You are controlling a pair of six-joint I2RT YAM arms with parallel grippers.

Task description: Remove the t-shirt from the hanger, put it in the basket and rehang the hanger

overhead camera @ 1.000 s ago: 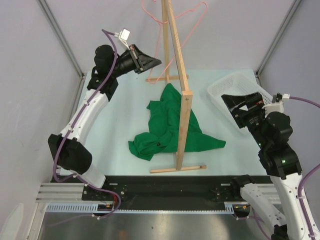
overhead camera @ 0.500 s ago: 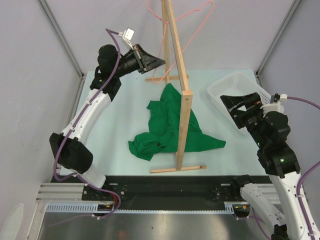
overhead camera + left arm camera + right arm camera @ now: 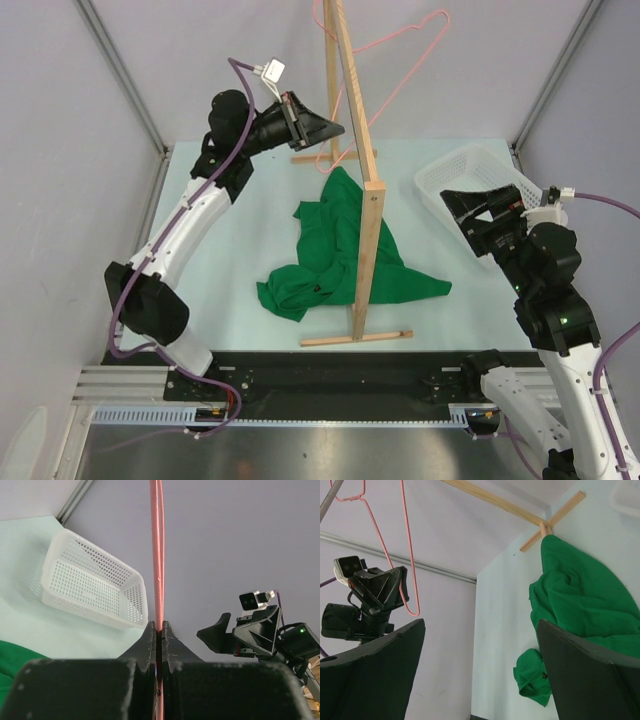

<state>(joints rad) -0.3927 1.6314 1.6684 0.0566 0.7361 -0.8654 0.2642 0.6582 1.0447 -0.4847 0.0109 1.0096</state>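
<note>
**Top view:** The left gripper [image 3: 333, 128] pinches the bare pink wire hanger [image 3: 440, 16] aloft beside the wooden rack [image 3: 365, 200]. The green t-shirt [image 3: 335, 250] lies crumpled on the table [image 3: 220, 230] at the rack's foot. The right gripper [image 3: 455, 215] hovers by the white basket [image 3: 470, 165].

**Left wrist:** The fingers [image 3: 150, 635] are clamped tight on the wire.

**Right wrist:** The fingers [image 3: 370, 670] are spread wide and hold nothing.

The shirt appears already off the hanger. What likely remains is parking the hanger somewhere stable and letting go cleanly.
</note>
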